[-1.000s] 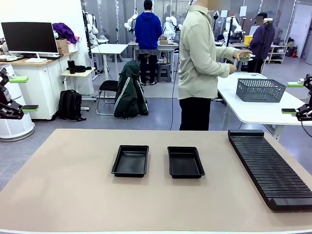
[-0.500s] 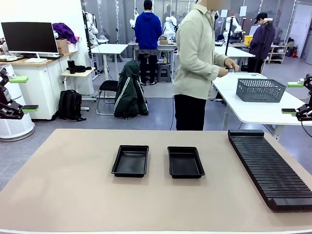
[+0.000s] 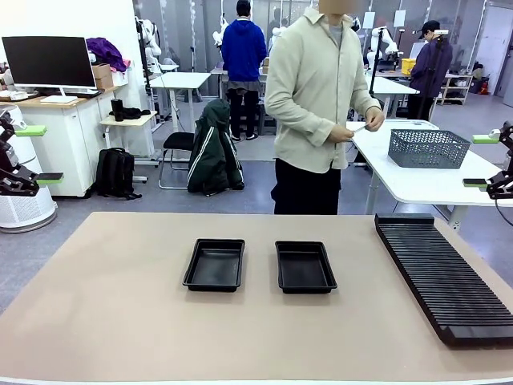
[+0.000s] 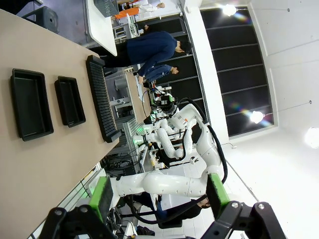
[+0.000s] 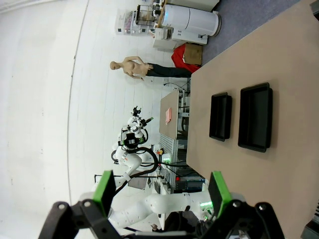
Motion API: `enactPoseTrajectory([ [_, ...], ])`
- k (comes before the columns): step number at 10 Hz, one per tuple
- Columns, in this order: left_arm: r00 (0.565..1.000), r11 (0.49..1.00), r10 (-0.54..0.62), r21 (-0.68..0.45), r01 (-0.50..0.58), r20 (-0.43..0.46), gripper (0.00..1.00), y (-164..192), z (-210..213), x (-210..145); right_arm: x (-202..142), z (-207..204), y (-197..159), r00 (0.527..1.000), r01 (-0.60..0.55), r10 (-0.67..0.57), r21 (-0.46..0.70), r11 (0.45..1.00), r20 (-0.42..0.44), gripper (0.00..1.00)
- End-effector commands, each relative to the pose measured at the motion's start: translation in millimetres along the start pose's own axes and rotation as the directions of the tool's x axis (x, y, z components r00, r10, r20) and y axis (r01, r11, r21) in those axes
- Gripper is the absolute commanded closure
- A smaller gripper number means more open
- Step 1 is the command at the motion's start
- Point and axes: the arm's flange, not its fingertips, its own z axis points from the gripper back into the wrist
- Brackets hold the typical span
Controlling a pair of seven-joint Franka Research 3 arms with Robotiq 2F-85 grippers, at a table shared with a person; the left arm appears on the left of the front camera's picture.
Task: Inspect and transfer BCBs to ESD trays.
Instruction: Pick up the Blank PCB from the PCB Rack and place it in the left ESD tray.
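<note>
- Near the middle of the tan tabletop (image 3: 120, 321) lie the left ESD tray (image 3: 215, 264) and the right ESD tray (image 3: 304, 266). They sit side by side, close but not touching, with their black floors bare.
- A long ribbed black rack (image 3: 445, 277) runs along the tabletop's right side, from the far edge toward the near one, well apart from the trays.
- The left gripper (image 3: 38, 154) hangs off the tabletop's left edge and above its level. Its jaws are spread wide and hold nothing, and the green pads (image 3: 30, 130) face each other.
- The right gripper (image 3: 479, 160) hangs at the picture's right edge, beyond the rack, its jaws likewise wide apart with nothing between them.
- A person (image 3: 317, 96) in a pale overshirt stands at the far side of the tabletop, hands (image 3: 346, 135) together at waist height around a small pale thing (image 3: 358, 126). What it is cannot be told.
- Beside the person, a grey mesh basket (image 3: 428, 147) sits on a white tabletop (image 3: 417, 183) farther back.
- Seen from the left wrist, the left gripper (image 4: 158, 194) has only open air between its spread jaws. The left ESD tray (image 4: 31, 103), right ESD tray (image 4: 70, 101) and rack (image 4: 102, 99) lie in a row on the tan tabletop (image 4: 30, 164).
- Seen from the right wrist, the right gripper (image 5: 160, 191) is equally wide open. The right ESD tray (image 5: 255, 117) lies nearer the camera, with the left ESD tray (image 5: 220, 116) just beyond it on the tan tabletop (image 5: 279, 189).
</note>
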Motion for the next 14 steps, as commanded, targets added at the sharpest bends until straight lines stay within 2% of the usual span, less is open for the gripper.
enactPoseTrajectory([
  [1,1.000,1.000,-0.003,0.006,0.003,0.005,0.00,-0.6,0.3,0.0,-0.4,0.9,0.5,1.000,-0.006,0.006,0.000,1.000,0.002,0.00],
  [14,1.000,1.000,-0.003,0.006,0.003,0.005,0.00,-0.6,0.3,0.0,-0.4,0.9,0.5,1.000,-0.006,0.006,0.000,1.000,0.002,0.00],
])
